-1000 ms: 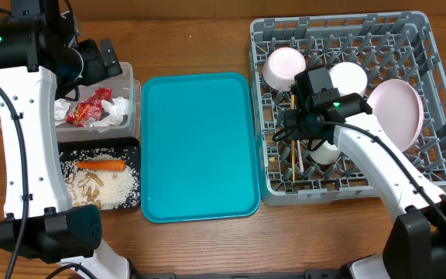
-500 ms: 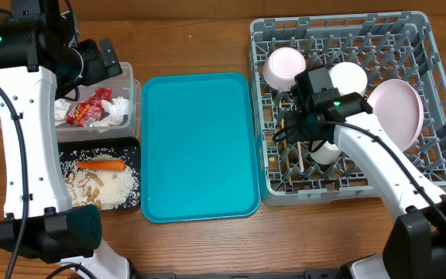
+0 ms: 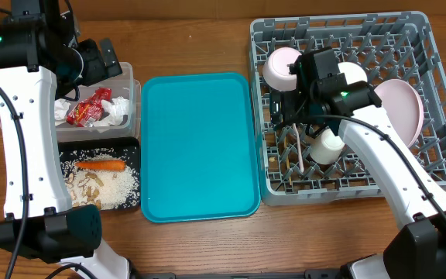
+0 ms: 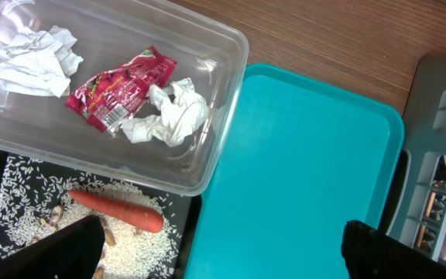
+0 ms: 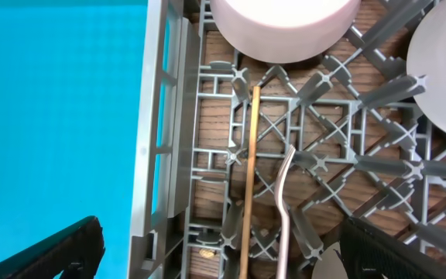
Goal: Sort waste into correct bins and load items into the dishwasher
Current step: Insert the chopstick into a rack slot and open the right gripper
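— Start with the chopstick (image 5: 249, 178). Where?
— Flat on the lattice floor of the dish rack (image 5: 155, 155), close to its left wall and running along it. Just left of the white fork (image 5: 283, 209), roughly parallel to it; touching or apart, cannot tell.
— Around those two?
— Past the chopstick's far end, a white bowl (image 5: 285, 27) propped among the pegs, with a second bowl (image 5: 444, 70) to its right. Seen from overhead: a small white cup (image 3: 327, 147) just right of the fork, and farther right the pale plate (image 3: 401, 108), tilted on edge between pegs.
— Right gripper?
— Hovering over chopstick and fork: right gripper (image 5: 221, 226), fingers (image 5: 53, 248) spread wide, gripping nothing.
— Now the waste.
— In the bins. In the clear tub (image 4: 223, 116): a red wrapper (image 4: 118, 89) flanked by crumpled napkins (image 4: 33, 58), one on either side. In the black tray (image 3: 91, 147), directly beside the tub: an orange carrot piece (image 4: 118, 211) lying on pale crumbs (image 3: 118, 184), with beige bits (image 3: 87, 186) next to it.
— Left gripper?
— Above the far edge of the tub, seen from overhead: left gripper (image 4: 223, 229), fingers wide apart as well, holding nothing.
— Anything else?
— Teal tray (image 3: 200, 147), flat on the wooden table (image 3: 207, 39), between the bins and the rack, just beside the tub on one side and the rack wall on the other.
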